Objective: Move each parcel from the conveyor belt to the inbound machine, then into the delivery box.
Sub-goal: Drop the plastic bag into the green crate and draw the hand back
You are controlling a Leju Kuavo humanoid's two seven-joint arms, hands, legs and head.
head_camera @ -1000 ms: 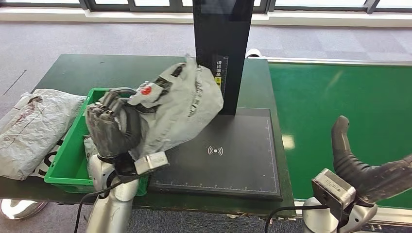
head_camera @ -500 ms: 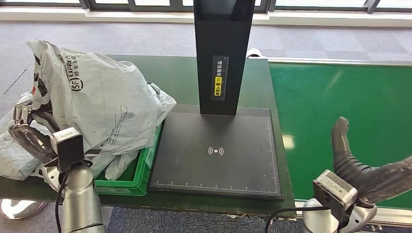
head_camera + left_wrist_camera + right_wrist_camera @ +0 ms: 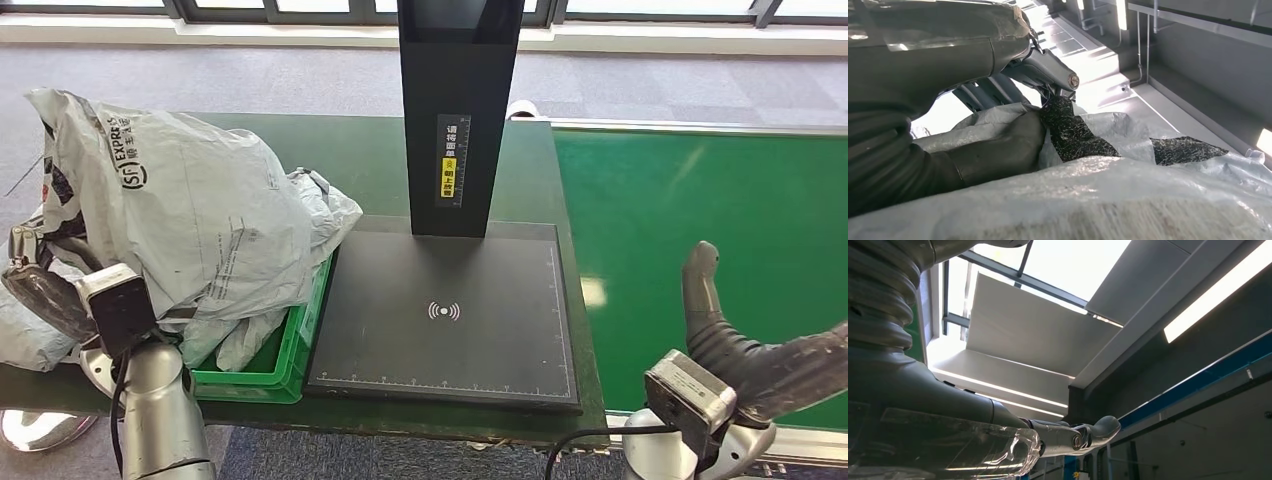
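Left hand (image 3: 45, 290), low at the near left, grips the grey parcel (image 3: 190, 215); the wrist view shows its dark fingers (image 3: 1073, 135) pressed into the crinkled plastic. The parcel bulges up and to the right of the hand, its lower folds hanging above other parcels in the green box (image 3: 265, 375), while its upper bulk leans out past the box's left side. A second grey bag (image 3: 20, 335) lies on the surface further left. I judge this the last step for this parcel: dropping it into the delivery box. The next move calls for keeping hold and moving it further left, clear of the green box. Right of the box, the black scanner pad (image 3: 450, 310) lies bare, then the green belt (image 3: 700, 200). Right hand (image 3: 760, 350) hovers empty, fingers apart.
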